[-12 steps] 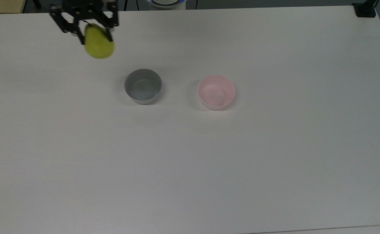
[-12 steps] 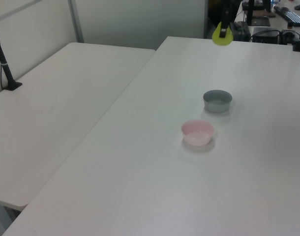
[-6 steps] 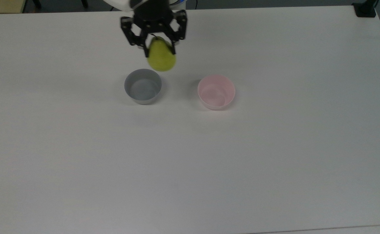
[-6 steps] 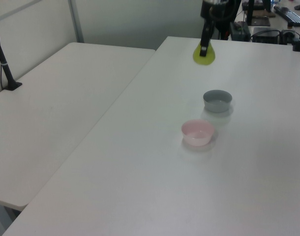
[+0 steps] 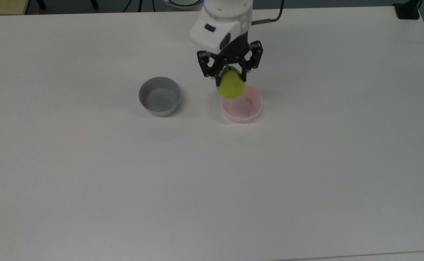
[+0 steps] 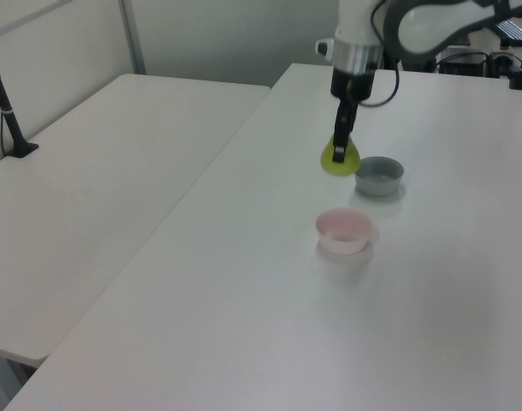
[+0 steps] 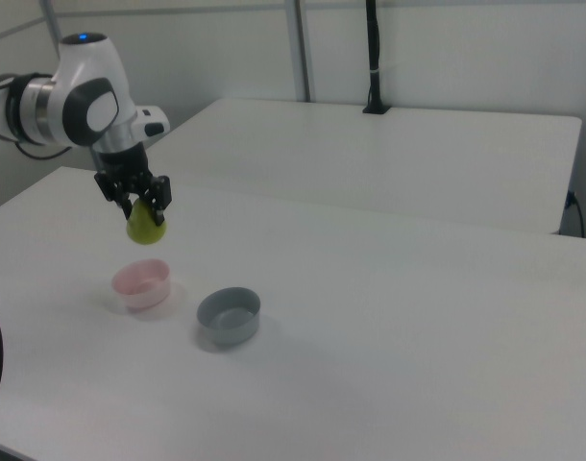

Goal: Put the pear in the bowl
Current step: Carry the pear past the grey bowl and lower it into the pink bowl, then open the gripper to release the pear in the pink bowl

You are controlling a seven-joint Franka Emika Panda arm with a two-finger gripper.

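The jaws [image 5: 229, 74] are clamped on the pear [image 5: 231, 86], carrying it; the bowl [image 5: 247, 107] seems just below and ahead, so advance slightly, lower, release.

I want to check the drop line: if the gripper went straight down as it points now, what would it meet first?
Probably the pink bowl: the gripper, holding the pear, hangs about over its rim, though depth is uncertain.

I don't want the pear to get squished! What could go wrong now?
The claw holds the pear by its narrow top, up in the air above the pink bowl, so it might slip early. In the top view the pear hangs over the bowl's rim rather than its middle; dropped there, it could hit the edge and roll off. The grey bowl sits close by too.
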